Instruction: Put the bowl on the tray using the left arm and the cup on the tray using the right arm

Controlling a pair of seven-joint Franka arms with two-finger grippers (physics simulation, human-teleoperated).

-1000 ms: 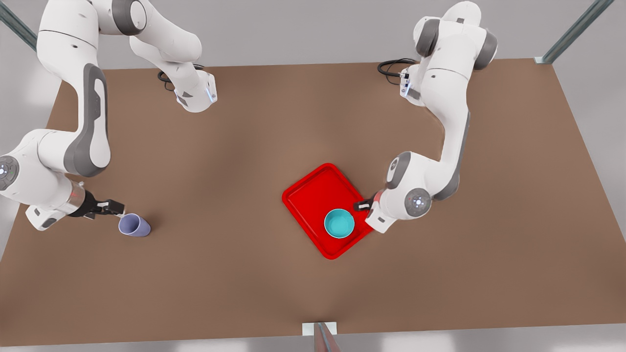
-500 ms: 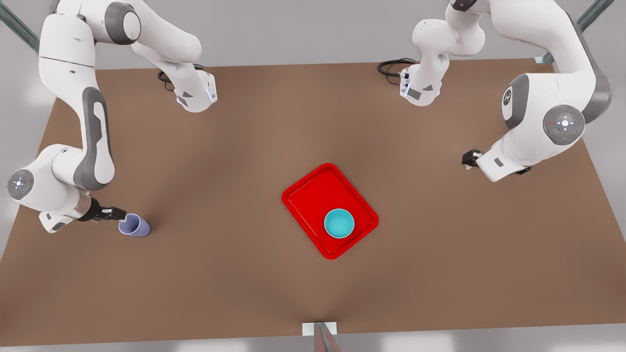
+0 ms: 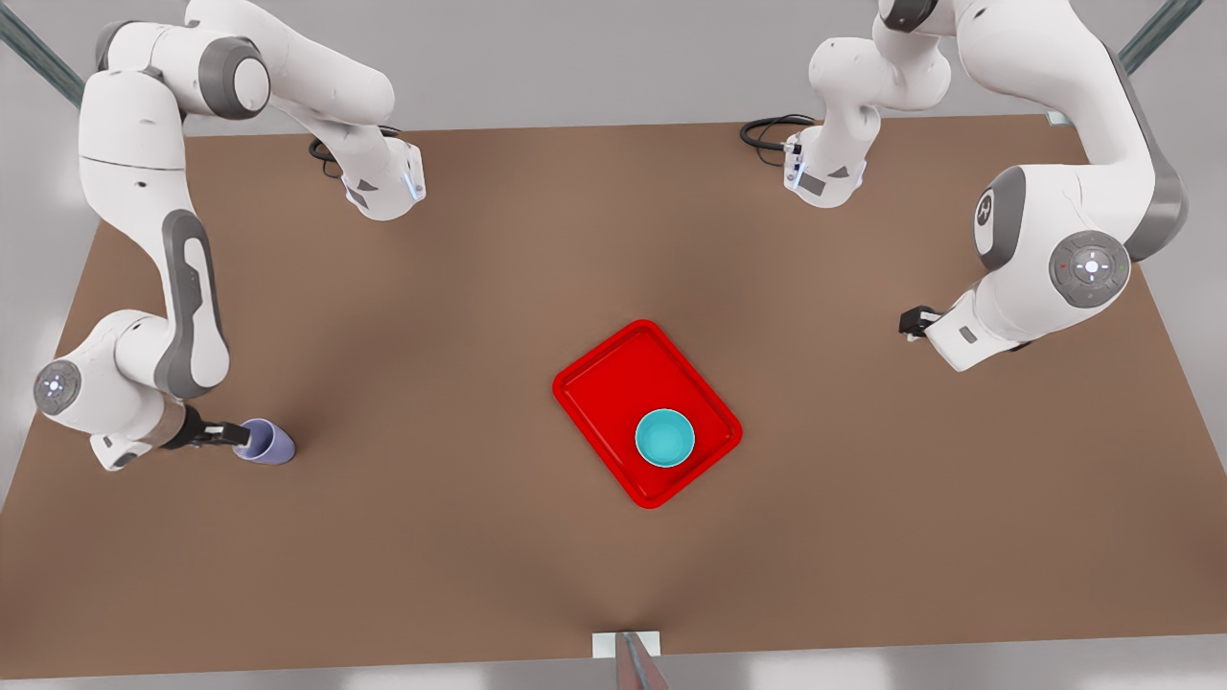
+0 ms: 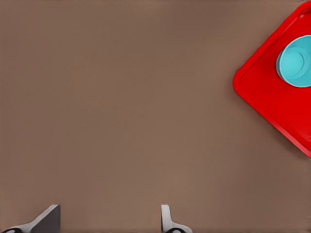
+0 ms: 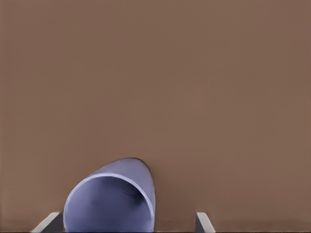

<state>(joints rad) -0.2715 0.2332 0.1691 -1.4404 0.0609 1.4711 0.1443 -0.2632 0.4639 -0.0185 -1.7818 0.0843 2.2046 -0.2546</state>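
The bowl (image 3: 665, 438) sits on the tray (image 3: 606, 383); the cup (image 3: 267, 442) stands well apart.

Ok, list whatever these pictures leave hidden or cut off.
Cup: right wrist view, picture edge cuts its rim.
Right tool: front view, too small to tell whether it touches the cup.
Left tool: front view, its own wrist hides most.
Tray and bowl: left wrist view, edge cuts both.

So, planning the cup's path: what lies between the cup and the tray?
Nothing: in the front view only bare brown table separates the cup from the tray.
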